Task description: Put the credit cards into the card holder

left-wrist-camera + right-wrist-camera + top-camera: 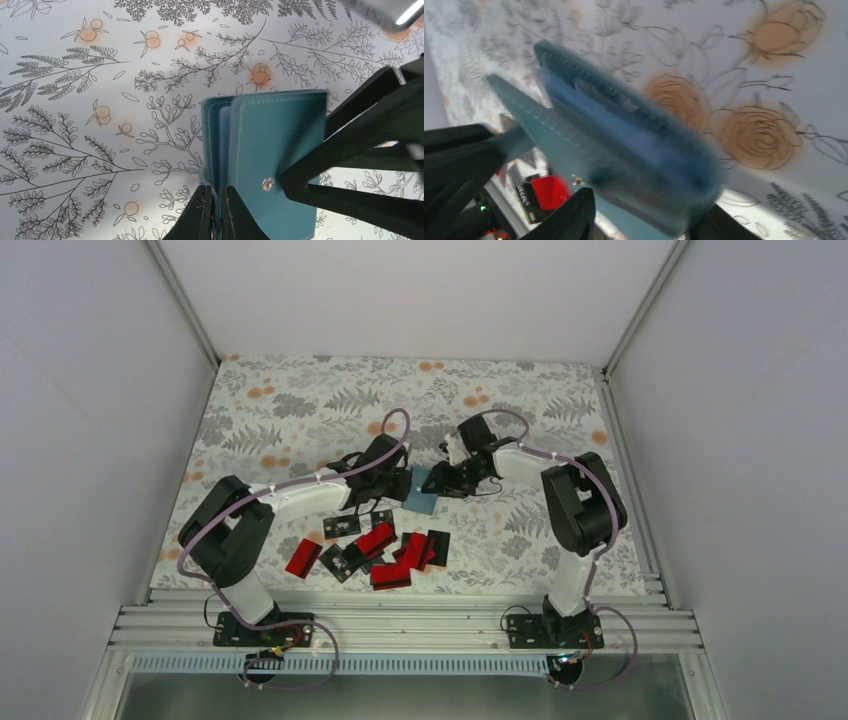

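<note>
The left hand [217, 194] is clamped on a thin leaf at the open edge of the holder [280, 140], and only that pinch can be counted on. The right hand [647, 214] stands apart, with a finger on either side of the holder's folded end; whether either finger touches it cannot be told through the blur. If the right fingers are drawn off carelessly, the soft holder may be dragged, swung about the pinch or pulled out of it, and the pockets may be let fall shut. The holder appears lifted off the desk [300, 410], half open, between the two hands at mid-desk. Both arms are stretched forward and bent inward, wrists turned toward each other. The cards [390, 550] lie scattered nearer the bases.
</note>
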You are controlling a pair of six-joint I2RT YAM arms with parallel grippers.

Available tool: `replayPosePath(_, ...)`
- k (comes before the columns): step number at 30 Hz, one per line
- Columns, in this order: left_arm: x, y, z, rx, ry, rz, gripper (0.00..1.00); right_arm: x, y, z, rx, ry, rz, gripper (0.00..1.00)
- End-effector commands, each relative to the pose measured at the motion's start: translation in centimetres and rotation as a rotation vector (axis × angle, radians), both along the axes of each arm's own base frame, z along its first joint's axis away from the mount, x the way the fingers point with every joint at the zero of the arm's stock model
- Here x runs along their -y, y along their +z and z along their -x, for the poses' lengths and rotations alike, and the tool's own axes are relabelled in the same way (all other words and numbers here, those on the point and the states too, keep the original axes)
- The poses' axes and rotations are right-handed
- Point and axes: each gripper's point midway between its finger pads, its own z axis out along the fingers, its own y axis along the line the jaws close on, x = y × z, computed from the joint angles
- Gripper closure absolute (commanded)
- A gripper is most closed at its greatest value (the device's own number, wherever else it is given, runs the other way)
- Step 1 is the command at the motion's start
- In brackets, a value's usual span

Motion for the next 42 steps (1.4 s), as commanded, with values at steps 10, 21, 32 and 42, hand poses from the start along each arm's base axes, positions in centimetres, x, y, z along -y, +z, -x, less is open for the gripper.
replayPosePath(10,-0.2,2.2,-0.2,0.031,0.031,0.052,0.98,1.7,0.7,-1.0,0.09,-0.009,0.17,0.16)
replayPosePath(21,0.0,3.3,-0.2,0.042,0.027,0.075,0.98,-0.5,2.6,0.0,0.106,-0.007,0.204,0.12)
replayPosePath(32,-0.3,3.9,0.0,0.053,0.03,0.081,0.98,-1.1,1.4,-0.4,0.106,0.003,0.278,0.19)
replayPosePath(42,-0.5,4.1,-0.2,0.059,0.033,0.057,0.98,-0.2,0.7,-0.3,0.118,0.002,0.327,0.35)
